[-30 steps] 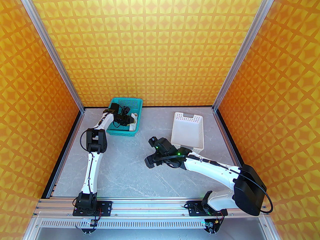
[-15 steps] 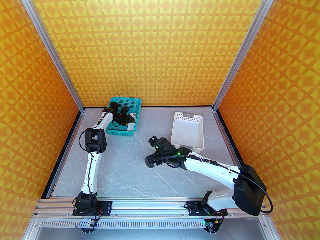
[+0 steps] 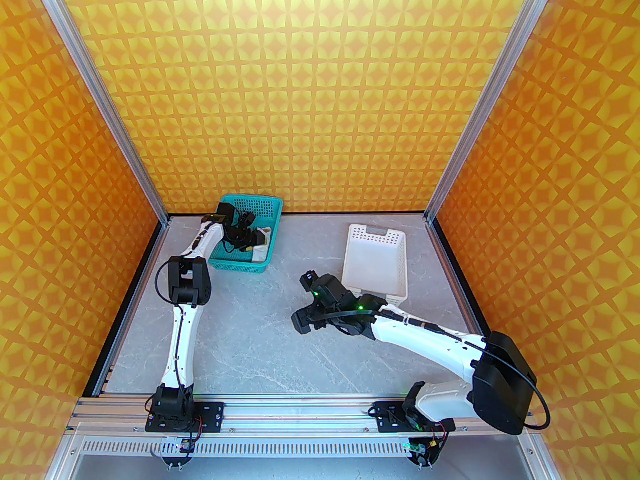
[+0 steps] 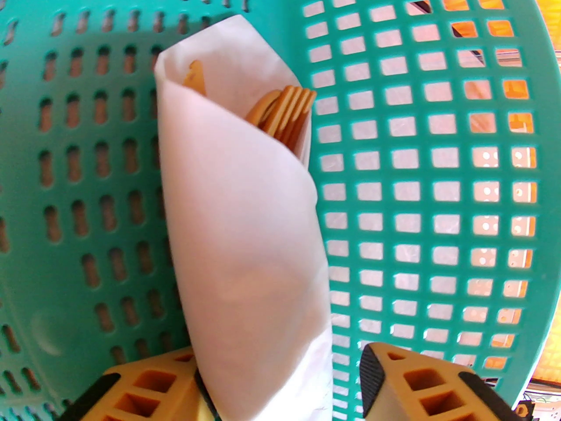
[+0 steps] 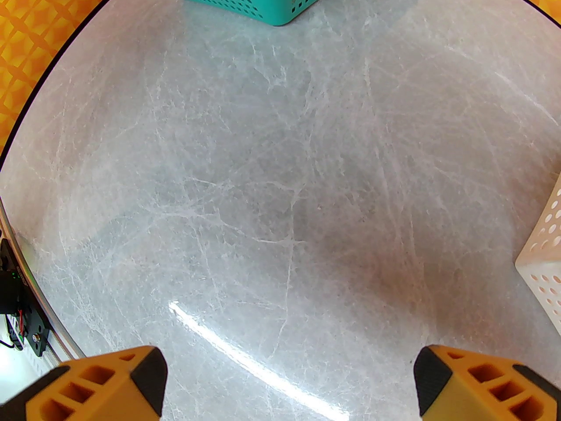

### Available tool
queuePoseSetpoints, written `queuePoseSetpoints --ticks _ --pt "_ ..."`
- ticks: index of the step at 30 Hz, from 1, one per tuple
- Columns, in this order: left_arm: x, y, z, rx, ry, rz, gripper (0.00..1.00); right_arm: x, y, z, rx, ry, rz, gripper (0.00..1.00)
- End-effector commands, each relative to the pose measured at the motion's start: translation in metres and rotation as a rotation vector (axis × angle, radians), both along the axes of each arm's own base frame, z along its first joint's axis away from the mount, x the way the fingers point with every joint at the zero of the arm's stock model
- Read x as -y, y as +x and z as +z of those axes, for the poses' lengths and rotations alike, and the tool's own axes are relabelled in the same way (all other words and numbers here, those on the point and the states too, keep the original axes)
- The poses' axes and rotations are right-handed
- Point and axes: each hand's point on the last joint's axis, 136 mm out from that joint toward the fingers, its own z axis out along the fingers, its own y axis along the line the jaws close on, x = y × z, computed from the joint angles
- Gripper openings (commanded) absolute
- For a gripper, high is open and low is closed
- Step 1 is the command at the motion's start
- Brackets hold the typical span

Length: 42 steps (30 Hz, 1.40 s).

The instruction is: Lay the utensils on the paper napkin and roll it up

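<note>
Where the paper napkin (image 4: 236, 217) is lying: it is resting inside the teal basket (image 4: 416, 156), rolled into a white tube that is running along the basket's floor, close beside the gridded side wall.
Utensils (image 4: 285, 112): they are sitting inside the roll, with tan tips poking out of its open far end. Fork tines are showing on one side and a second tan tip on the other.
Left fingers (image 4: 149, 388): they are standing spread on either side of the roll's near end. One is touching the paper; the other is standing clear of it, with basket wall showing in the gap. They are pinching nothing.
Left arm (image 3: 182, 318): it is reaching to the far left part of the desk (image 5: 280, 169), its wrist dipping into the teal basket.
Right fingers (image 5: 473, 379): they are standing spread wide over bare marbled desk, gripping nothing.
White basket (image 3: 375, 263): it is sitting at the far right of the desk, well apart from the teal basket and just beyond the right wrist.
</note>
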Motion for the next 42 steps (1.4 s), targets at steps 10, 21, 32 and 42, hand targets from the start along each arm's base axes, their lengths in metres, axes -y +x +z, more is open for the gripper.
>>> queuePoseSetpoints --ticks 10,21,32,42 --pt "-0.014 -0.001 0.040 0.064 0.074 0.012 0.76 0.024 0.002 0.004 -0.004 0.010 -0.077 0.99" --pt "-0.025 -0.004 0.071 0.110 0.140 0.029 0.89 0.054 0.006 0.013 -0.011 0.011 -0.129 0.99" --pt "-0.042 -0.021 0.160 0.246 0.219 0.076 0.90 0.078 0.015 0.030 -0.002 0.050 -0.188 0.99" --pt "-0.056 -0.077 0.284 0.496 0.238 0.154 0.92 0.090 0.016 0.048 0.033 0.093 -0.247 0.99"
